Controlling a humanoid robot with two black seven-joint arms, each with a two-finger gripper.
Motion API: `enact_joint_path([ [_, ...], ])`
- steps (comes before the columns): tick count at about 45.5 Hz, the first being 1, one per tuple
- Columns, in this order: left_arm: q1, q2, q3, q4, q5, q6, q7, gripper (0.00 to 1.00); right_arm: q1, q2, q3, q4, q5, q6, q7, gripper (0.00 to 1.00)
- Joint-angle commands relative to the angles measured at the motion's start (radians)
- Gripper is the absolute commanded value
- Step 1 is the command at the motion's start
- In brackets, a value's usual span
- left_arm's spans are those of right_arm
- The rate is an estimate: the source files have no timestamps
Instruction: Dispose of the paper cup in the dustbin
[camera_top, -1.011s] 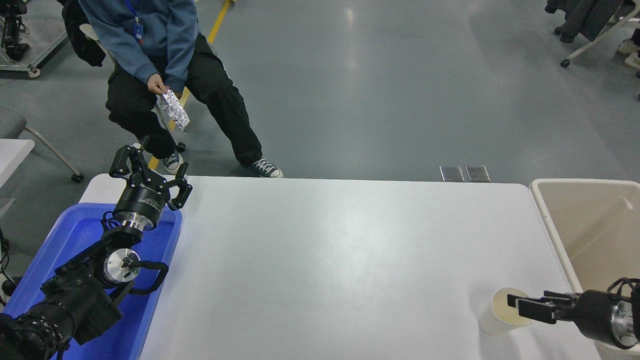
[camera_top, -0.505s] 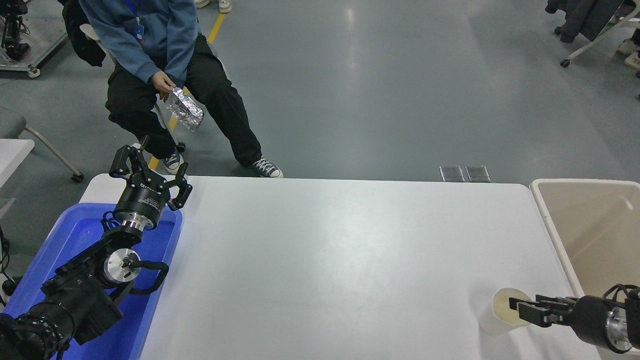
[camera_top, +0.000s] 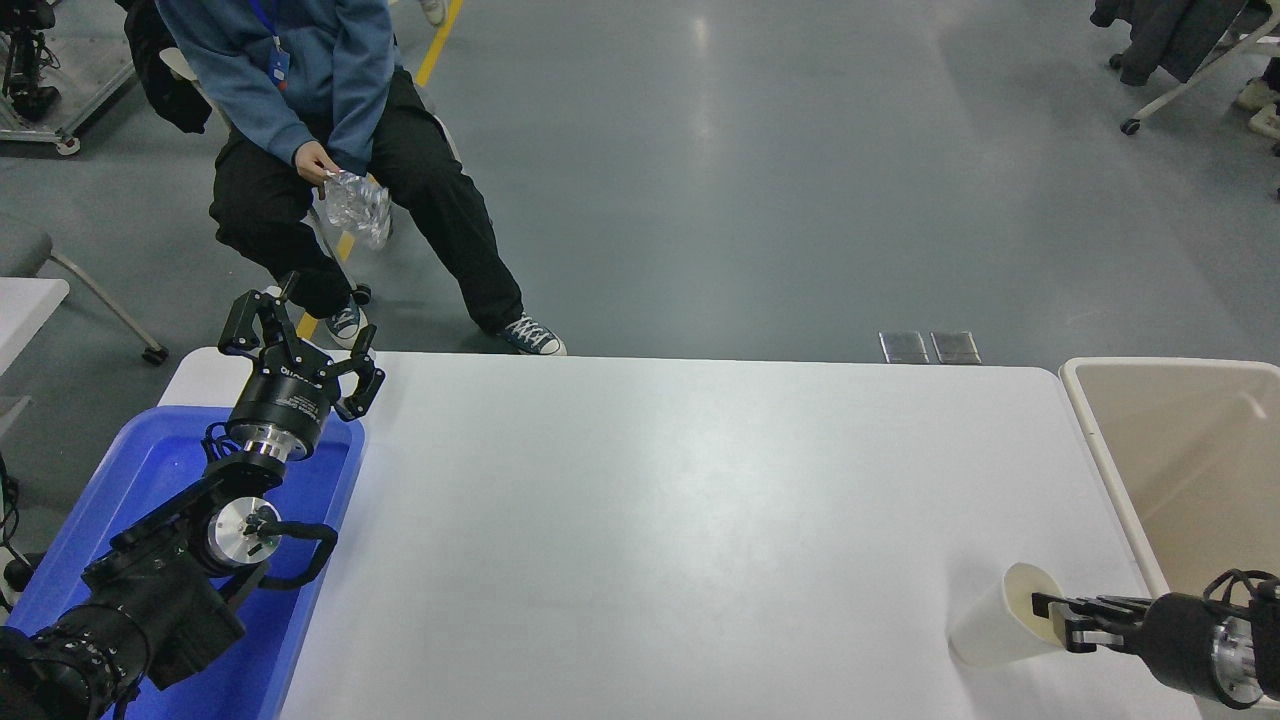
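The white paper cup (camera_top: 990, 632) is near the table's front right corner, tilted with its cream mouth turned up and to the right. My right gripper (camera_top: 1060, 610) comes in from the right edge and its fingers are pinched on the cup's right rim. The beige dustbin (camera_top: 1085, 405) stands off the table's right edge, just right of the cup and behind my right arm; its inside shows nothing in it. My left gripper (camera_top: 300, 340) is parked at the lower left with its fingers spread, over the far end of a blue tub.
The bright blue tub (camera_top: 130, 480) sits at the table's left edge under my left arm. A person (camera_top: 300, 90) sits beyond the far left corner, holding a crinkled shiny wrapper (camera_top: 358, 205). A chair base (camera_top: 110, 320) is at the far left.
My right gripper has come down a little and closed, and the cup has tipped a little in about the same spot. The person has moved the wrapper in the hand. The left arm has not moved.
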Motion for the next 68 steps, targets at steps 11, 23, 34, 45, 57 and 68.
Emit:
enact_joint_path([
  [11, 0.0, 0.0, 0.0, 0.0, 0.0, 0.0, 0.0, 1.0, 0.105, -0.163, 0.0, 0.075, 0.004, 0.033, 0.006, 0.0],
  [23, 0.0, 0.0, 0.0, 0.0, 0.0, 0.0, 0.0, 1.0, 0.222, -0.28, 0.001, 0.115, 0.003, 0.145, 0.006, 0.0],
  [34, 0.0, 0.0, 0.0, 0.0, 0.0, 0.0, 0.0, 1.0, 0.34, -0.36, 0.003, 0.21, 0.003, 0.256, 0.005, 0.0],
  [45, 0.0, 0.0, 0.0, 0.0, 0.0, 0.0, 0.0, 1.0, 0.461, -0.392, 0.006, 0.214, 0.003, 0.363, 0.005, 0.0],
  [57, 0.0, 0.0, 0.0, 0.0, 0.0, 0.0, 0.0, 1.0, 0.553, -0.395, 0.007, 0.214, -0.014, 0.435, 0.005, 0.0],
  [68, 0.0, 0.0, 0.0, 0.0, 0.0, 0.0, 0.0, 1.0, 0.572, -0.394, 0.004, 0.16, -0.04, 0.444, 0.005, 0.0],
])
